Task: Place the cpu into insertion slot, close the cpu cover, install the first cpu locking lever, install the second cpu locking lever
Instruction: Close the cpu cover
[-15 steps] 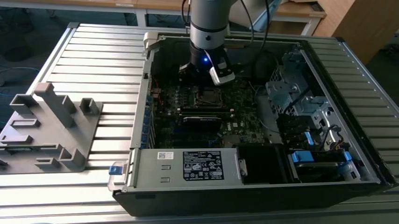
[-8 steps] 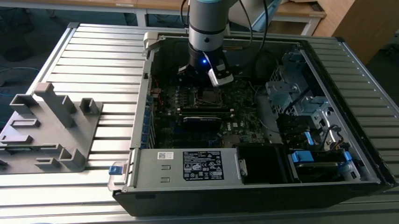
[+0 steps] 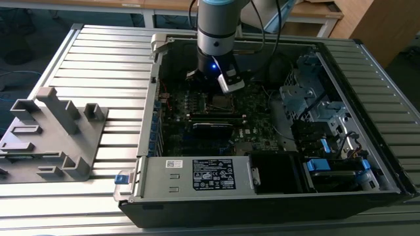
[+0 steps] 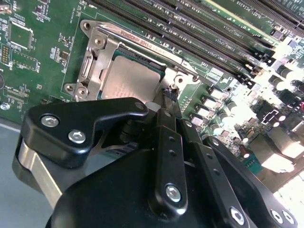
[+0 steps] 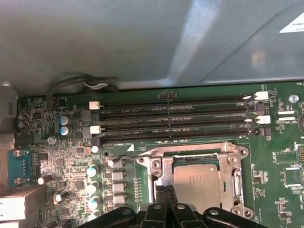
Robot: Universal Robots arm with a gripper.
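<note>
- the cpu [image 5: 197, 183], seated within the cpu cover [image 5: 160, 173], looks thin, light and fragile; it is best held by its edges.
- the gripper [image 5: 165, 191] sits at its rim, jaws together, nothing seen between them.

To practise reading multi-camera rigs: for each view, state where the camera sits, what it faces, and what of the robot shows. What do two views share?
Exterior view: off the arm, raised, looking down into the open computer case; the arm shows.
First wrist view: on the arm, facing the motherboard squarely; the claw shows.
Second wrist view: on the arm, behind the claw, facing the motherboard at a slant.
Shared: both wrist views show the cpu and the memory slots.
</note>
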